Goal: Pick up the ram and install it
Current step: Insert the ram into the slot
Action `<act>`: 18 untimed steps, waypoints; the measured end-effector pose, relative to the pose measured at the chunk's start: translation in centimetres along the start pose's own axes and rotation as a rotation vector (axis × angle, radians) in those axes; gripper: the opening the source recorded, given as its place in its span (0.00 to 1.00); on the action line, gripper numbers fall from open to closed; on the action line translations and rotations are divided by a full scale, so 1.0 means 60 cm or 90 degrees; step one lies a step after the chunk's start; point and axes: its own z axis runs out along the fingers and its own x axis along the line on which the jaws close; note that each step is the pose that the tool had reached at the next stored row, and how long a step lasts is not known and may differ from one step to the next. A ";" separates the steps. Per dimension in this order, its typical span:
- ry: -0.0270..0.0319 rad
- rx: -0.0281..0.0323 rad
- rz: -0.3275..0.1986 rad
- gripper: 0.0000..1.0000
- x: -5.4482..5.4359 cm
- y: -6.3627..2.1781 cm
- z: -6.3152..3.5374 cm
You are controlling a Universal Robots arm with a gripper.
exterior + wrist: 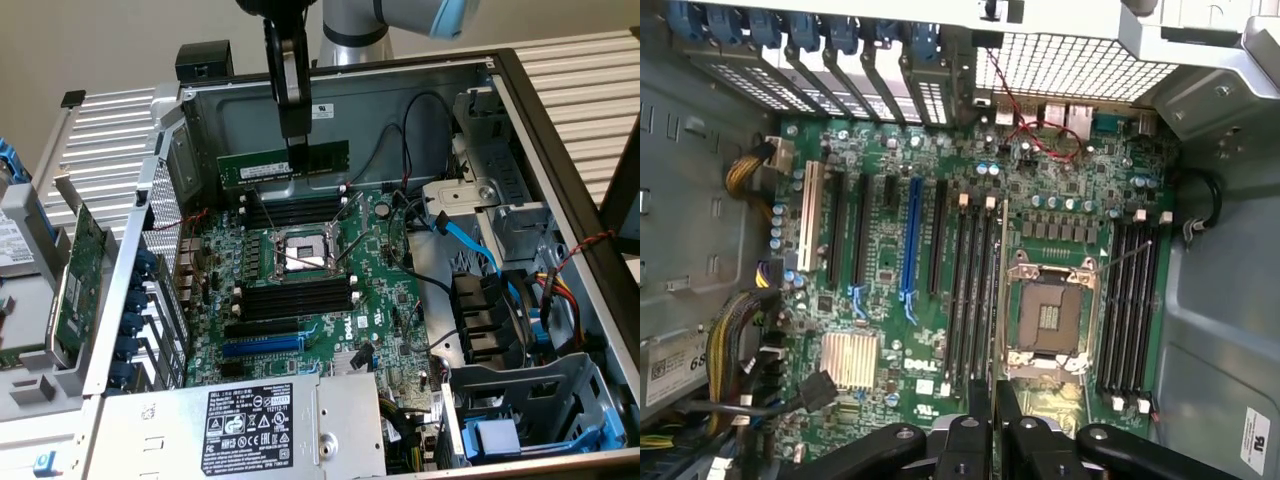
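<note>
Below the hand lies the open computer case, and on its floor the green motherboard, with the processor socket near its middle. Two banks of black memory slots flank that socket, four slots in each as best I can count. One bank lies nearly under the hand, and the other bank lies across the socket from it. The hand is clamped on the ram, gripping it near mid-length, so the stick hangs edge-down beneath the hand, clear of the board and seated in no slot. Its long axis runs parallel to the slots below. By my judgement, that parallel lie over the board is the relation that seating it depends on. Which single slot sits straight under it I cannot tell. Counted: one arm, one hand, one ram, one socket, two slot banks, and one larger green card well apart from the hand, outside the case
</note>
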 end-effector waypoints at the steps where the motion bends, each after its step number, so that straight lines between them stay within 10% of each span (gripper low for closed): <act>1: 0.0000 -0.0001 0.000 0.14 0.000 0.000 0.003; 11: -0.0003 -0.0063 0.000 0.14 0.000 0.001 0.031; 18: -0.0014 -0.0311 0.000 0.14 0.001 0.000 0.035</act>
